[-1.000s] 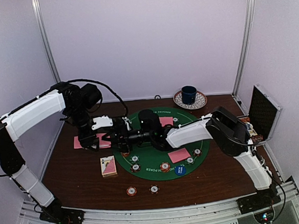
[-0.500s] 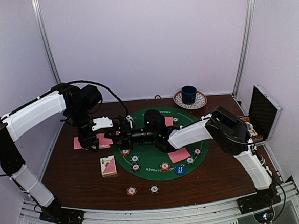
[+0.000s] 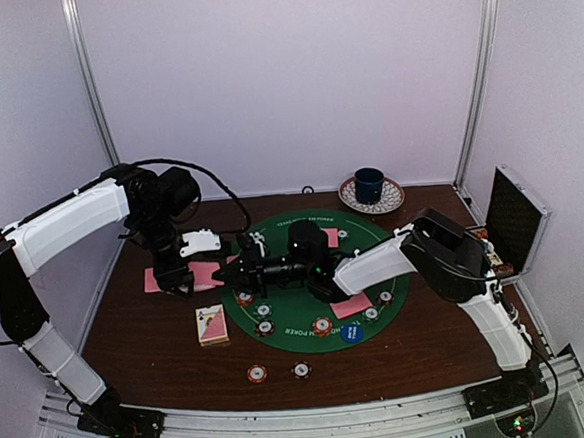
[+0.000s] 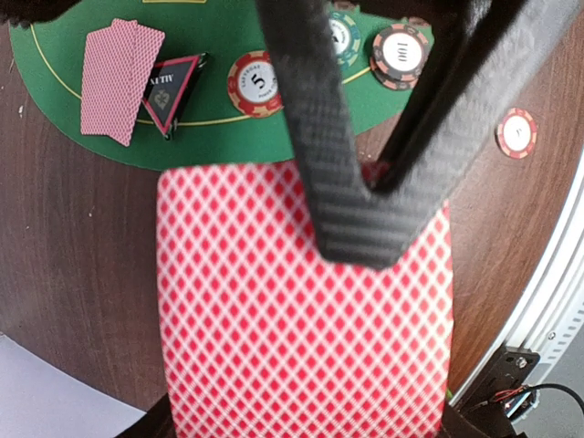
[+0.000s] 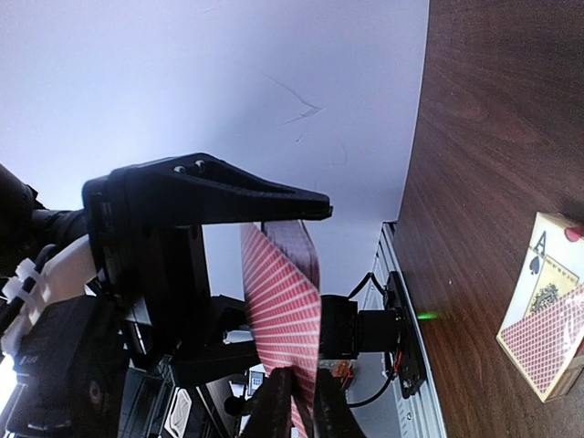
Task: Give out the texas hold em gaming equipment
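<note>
The left gripper (image 4: 365,219) is clamped on a stack of pink diamond-backed playing cards (image 4: 274,347). It holds the stack above the dark wooden table (image 3: 150,339), just off the left rim of the round green felt mat (image 3: 298,307). In the left wrist view the stack lies roughly level with its backs upward, one black finger crossing its top face. Its long axis runs outward from the left wrist, and its far end pokes a little past the fingertips, toward the right arm. The right gripper (image 5: 304,406) reaches across the mat and meets that free end head-on, in line with the long axis. The right wrist view shows the cards edge-on, with the right fingers drawn nearly together, one against each face. How many cards lie between them cannot be told. The next move probably turns on this alignment. A pull straight back along the axis, toward the mat, should slide cards out from between the left fingers, while a sideways tug would likely twist the stack. The right arm is the nearer one to the mat.
</note>
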